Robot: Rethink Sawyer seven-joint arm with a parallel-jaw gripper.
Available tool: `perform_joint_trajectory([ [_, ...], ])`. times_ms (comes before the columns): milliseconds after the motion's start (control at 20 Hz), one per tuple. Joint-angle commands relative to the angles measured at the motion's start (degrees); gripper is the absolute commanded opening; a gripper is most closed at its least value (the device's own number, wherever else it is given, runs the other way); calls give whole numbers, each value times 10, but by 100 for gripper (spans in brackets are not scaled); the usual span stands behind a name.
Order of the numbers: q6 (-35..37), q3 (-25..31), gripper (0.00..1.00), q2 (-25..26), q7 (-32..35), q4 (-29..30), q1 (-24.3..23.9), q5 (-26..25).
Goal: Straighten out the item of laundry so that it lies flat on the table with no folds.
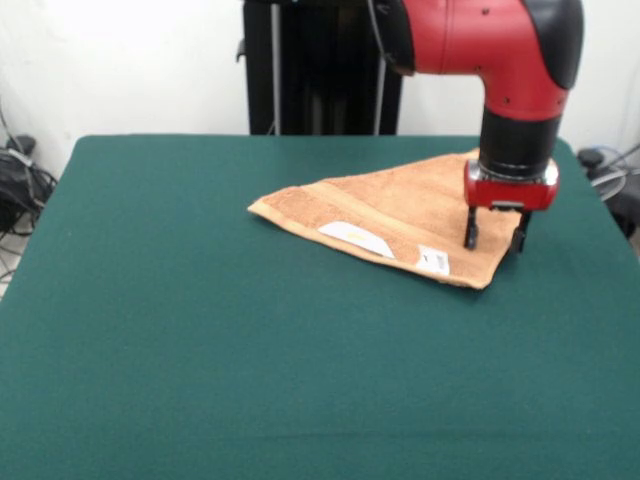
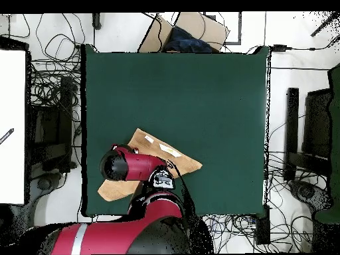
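The tan towel (image 1: 400,210) lies folded into a triangle at the far right of the dark-green table (image 1: 200,330), with two white tags (image 1: 357,238) along its near edge. In the overhead view the towel (image 2: 154,152) lies near the table's (image 2: 199,93) bottom-left, partly under the arm. My gripper (image 1: 494,236) points straight down over the towel's right corner, its two black fingers (image 1: 470,232) apart, tips at the cloth with nothing held. In the overhead view the arm hides the gripper.
The red and black arm (image 2: 133,166) reaches over the table's robot-side edge. Cables (image 1: 20,180) and boxes lie around the table. A cardboard box (image 2: 189,30) sits beyond the far edge in the overhead view.
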Motion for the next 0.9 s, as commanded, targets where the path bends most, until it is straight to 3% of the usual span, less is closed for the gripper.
perform_joint_trajectory([
  [50, -43, 10, 100, 45, 149, 12, 14, 37],
  [500, -82, -10, 100, 90, 144, -13, 35, 42],
  [900, -139, 15, 100, 132, 166, -19, 32, 52],
])
